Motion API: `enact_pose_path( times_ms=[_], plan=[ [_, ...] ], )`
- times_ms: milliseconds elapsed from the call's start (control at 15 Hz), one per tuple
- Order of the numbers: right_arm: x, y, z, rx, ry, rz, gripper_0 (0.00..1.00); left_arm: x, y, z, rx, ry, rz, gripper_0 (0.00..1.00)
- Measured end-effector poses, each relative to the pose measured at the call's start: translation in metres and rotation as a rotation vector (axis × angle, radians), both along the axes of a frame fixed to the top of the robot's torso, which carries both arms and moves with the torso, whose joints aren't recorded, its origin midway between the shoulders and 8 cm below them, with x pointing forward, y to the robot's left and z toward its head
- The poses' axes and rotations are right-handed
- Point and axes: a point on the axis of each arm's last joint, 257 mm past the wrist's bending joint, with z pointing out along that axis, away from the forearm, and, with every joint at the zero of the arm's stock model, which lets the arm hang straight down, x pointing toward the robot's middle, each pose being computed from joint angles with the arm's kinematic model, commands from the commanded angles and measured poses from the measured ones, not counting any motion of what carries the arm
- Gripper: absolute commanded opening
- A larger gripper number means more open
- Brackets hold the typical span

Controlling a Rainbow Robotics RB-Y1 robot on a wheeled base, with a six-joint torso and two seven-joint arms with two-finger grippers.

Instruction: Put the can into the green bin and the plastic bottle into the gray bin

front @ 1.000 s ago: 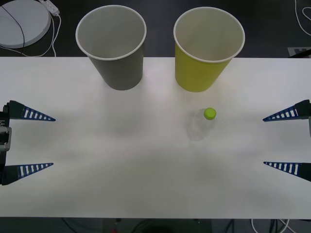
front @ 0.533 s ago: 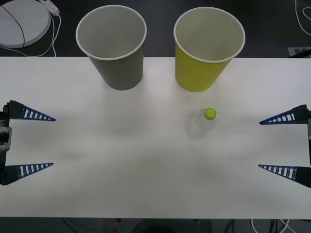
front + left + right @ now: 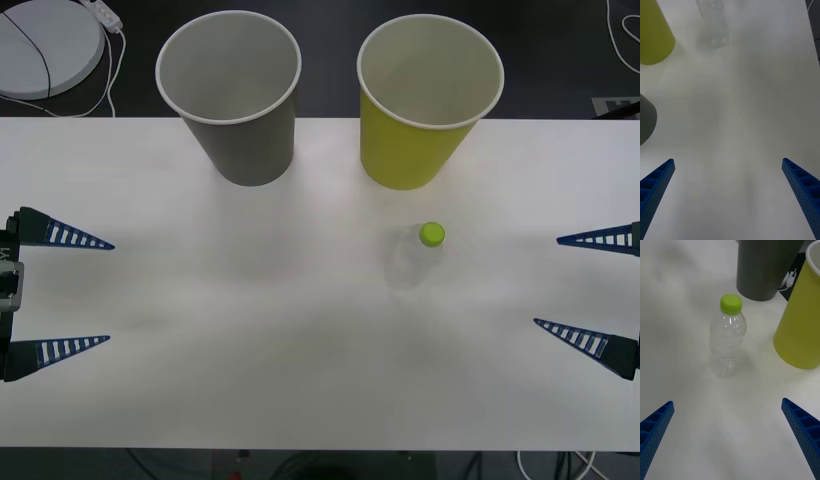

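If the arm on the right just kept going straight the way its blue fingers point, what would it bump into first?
Probably the plastic bottle: it stands upright, centred ahead of the open right gripper, with bare table between. The green bin stands off to one side of that line.

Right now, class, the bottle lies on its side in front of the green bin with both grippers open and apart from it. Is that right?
Not quite: the bottle stands upright, cap on top, as the right wrist view shows. It is in front of the green bin, and the left gripper and right gripper are open, apart from it.
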Motion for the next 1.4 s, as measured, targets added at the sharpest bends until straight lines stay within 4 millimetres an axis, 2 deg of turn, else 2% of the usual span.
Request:
enact_pose_path(
  times_ms=[200,400,600,933,1400],
  plan=[
    [0.004,-0.012,-0.006,0.059,0.014,-0.067,1.0,0.0,0.0,0.0,0.0,0.0,0.0,1.0],
    [0.006,-0.012,-0.014,0.107,0.022,-0.097,1.0,0.0,0.0,0.0,0.0,0.0,0.0,1.0],
    [0.011,-0.002,-0.026,0.173,0.047,-0.108,1.0,0.0,0.0,0.0,0.0,0.0,0.0,1.0],
    [0.024,0.027,-0.045,0.225,0.058,-0.066,1.0,0.0,0.0,0.0,0.0,0.0,0.0,1.0],
    [0.038,0.05,-0.049,0.254,0.025,-0.057,1.0,0.0,0.0,0.0,0.0,0.0,0.0,1.0]
  ],
)
